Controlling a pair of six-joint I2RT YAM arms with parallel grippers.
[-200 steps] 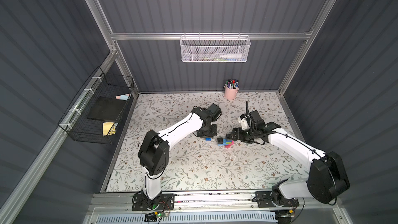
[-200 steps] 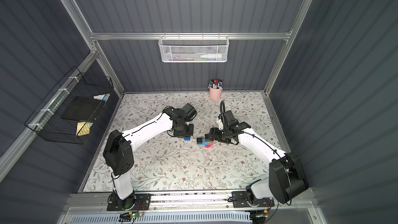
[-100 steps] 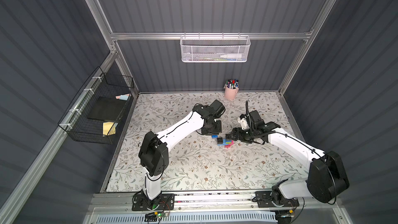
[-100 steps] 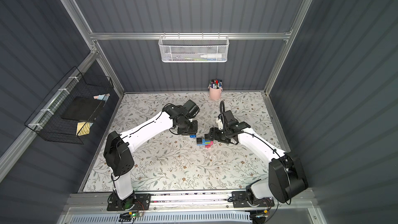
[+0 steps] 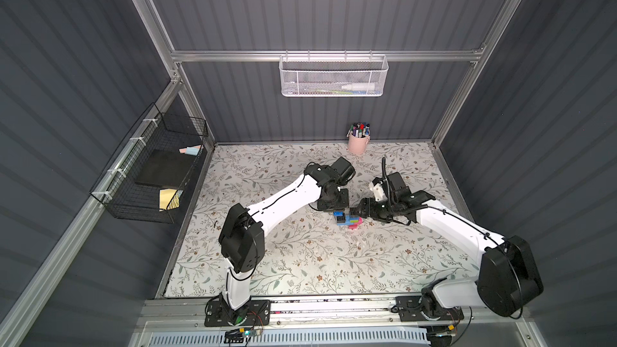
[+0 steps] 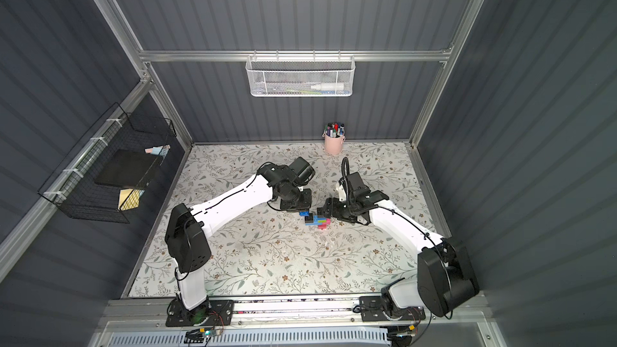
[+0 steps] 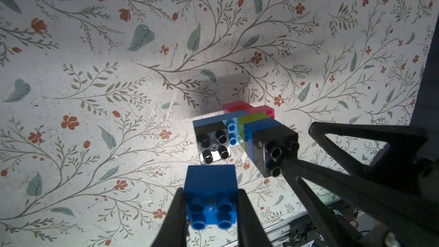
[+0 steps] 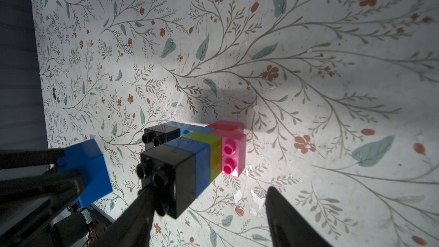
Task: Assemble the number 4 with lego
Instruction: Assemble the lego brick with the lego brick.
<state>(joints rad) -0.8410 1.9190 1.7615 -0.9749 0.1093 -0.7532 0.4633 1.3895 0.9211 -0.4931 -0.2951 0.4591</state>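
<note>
Since a second ago the left tool point(image 7: 211, 193) has slid closer to the number 4 point(image 5: 347, 220), an upright multicoloured figure of joined plastic bricks, and it clamps a dark blue square studded brick point(image 7: 210, 184) just short of the figure's black square brick point(image 7: 213, 143). The right tool point(image 8: 209, 188) stands wide, one finger point(image 8: 133, 212) against the second black brick point(image 7: 273, 143) at its studs, its mate over bare floral-patterned table point(image 5: 300, 262). The figure stands mid-table, well apart from every edge.

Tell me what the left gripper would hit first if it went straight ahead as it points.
The blue brick in the left gripper would likely meet the four-studded black brick first; depth is uncertain.
</note>
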